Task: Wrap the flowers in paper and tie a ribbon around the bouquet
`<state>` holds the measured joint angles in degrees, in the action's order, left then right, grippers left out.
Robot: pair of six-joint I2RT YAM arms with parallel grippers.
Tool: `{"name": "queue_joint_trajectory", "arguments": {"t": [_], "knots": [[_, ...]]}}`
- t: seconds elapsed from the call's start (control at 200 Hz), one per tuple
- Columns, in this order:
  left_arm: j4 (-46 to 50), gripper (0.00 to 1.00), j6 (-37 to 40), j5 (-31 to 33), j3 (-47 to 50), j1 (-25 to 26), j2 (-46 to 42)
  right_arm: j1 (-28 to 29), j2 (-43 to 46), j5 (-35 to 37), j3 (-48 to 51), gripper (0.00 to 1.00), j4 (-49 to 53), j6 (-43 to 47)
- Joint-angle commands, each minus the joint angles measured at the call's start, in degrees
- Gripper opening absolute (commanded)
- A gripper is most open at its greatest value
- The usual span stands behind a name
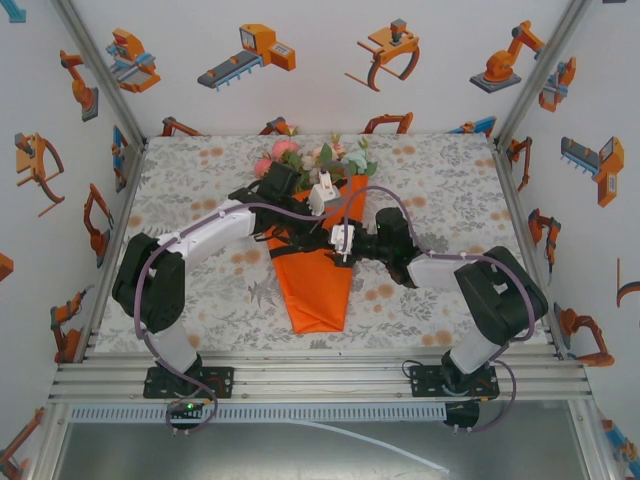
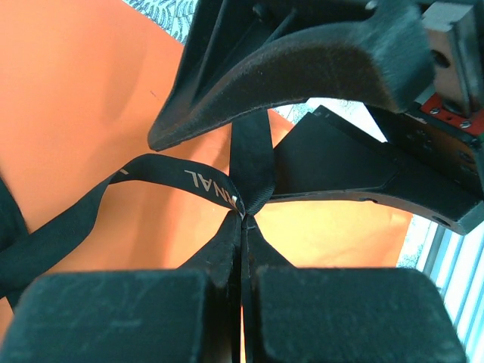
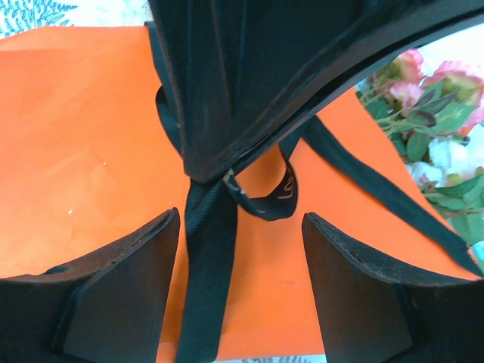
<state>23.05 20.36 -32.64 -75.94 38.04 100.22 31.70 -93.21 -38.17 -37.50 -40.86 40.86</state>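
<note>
Item 1, left claw: clenched on ribbon at crossing, over paper. Risk: thin pinch slips, loop slackens.
Item 2, bouquet: mid-desk, cone tip toward arm bases. Risk: hard pull drags or unrolls it.
Item 3, right claw: released, jaws astride ribbon strand, left claw close above. Risk: collision.
Item 4, flowers: right of strand, leaves near it. Risk: snag.
</note>
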Motion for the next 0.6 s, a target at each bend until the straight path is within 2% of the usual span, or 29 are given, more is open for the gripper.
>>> {"name": "queue_joint_trajectory", "arguments": {"t": [0.0, 0.1, 0.165, 0.215, 0.29, 0.421, 0.496, 0.596], "knots": [[1.69, 0.00, 2.12, -1.45, 0.05, -0.33, -2.24, 0.03, -0.44, -2.54, -0.51, 0.60, -4.40, 1.35], [1.50, 0.00, 2.23, -1.44, 0.14, -0.34, -2.48, 0.04, -1.38, -5.46, -1.64, 0.52, -4.45, 0.82], [1.21, 0.00, 2.43, -1.46, 0.22, -0.29, -2.66, 0.02, -2.65, -7.13, -2.29, 0.39, -4.41, 0.32], [1.31, 0.00, 2.61, -1.29, 0.18, -0.37, -2.89, 0.11, -3.56, -7.97, -2.54, 0.25, -4.49, 0.10], [1.30, 0.00, 3.15, -0.82, 0.39, -0.34, -3.21, 0.11, -4.15, -8.62, -2.58, 0.21, -4.49, -0.44], [-0.92, 0.00, 4.09, 2.00, 1.54, -0.37, -3.88, 0.20, -2.89, -9.42, -1.93, 0.03, -4.41, -3.58], [-4.98, 0.08, 3.83, 4.26, 3.49, -0.38, -4.56, 0.14, -1.52, -10.80, -1.73, 0.00, -4.23, -7.93], [-12.76, 0.36, 2.47, 5.76, 7.27, 0.02, -6.06, 0.19, -0.92, -12.94, -2.12, 0.00, -4.14, -15.24]]}}
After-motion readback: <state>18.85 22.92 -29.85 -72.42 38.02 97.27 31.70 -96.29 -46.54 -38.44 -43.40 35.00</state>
